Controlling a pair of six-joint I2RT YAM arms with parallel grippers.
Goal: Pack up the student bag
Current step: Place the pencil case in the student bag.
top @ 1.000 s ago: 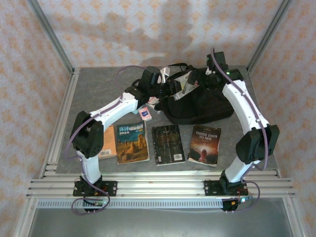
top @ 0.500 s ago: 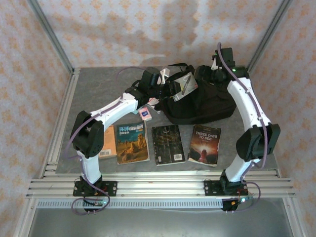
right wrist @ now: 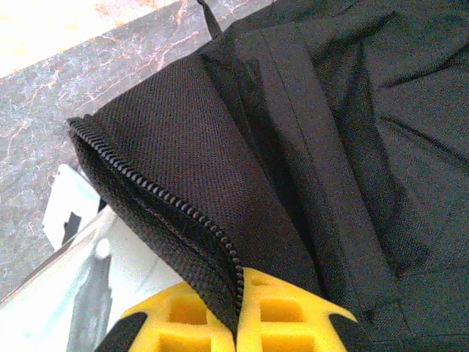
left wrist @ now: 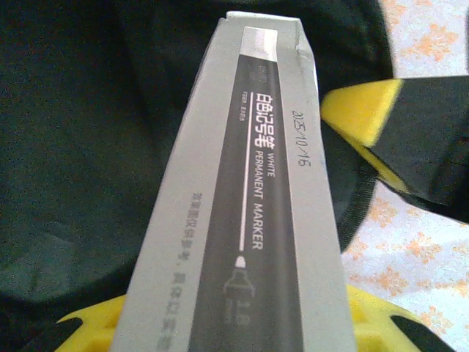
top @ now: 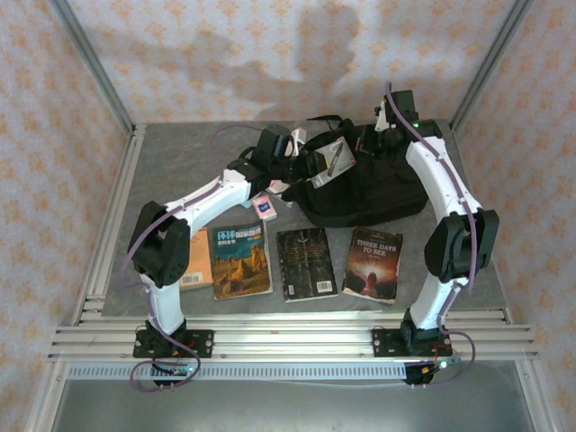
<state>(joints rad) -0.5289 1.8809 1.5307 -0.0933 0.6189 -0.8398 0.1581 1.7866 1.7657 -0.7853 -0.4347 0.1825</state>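
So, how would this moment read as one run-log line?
left gripper: shut on marker box over student bag | right gripper: shut on zip edge | books: on table

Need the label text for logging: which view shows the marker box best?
Left wrist: marker box close up, print legible. Top external: small, tilted, in left claw over student bag. Right wrist: pale blurred corner, possibly it.

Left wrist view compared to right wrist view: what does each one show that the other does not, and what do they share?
Left wrist, not right: the print WHITE PERMANENT MARKER on the grey marker box, gripped by the left gripper. Right wrist, not left: the zip teeth of the student bag, and the marbled table. Both: the bag's black fabric and part of the box.
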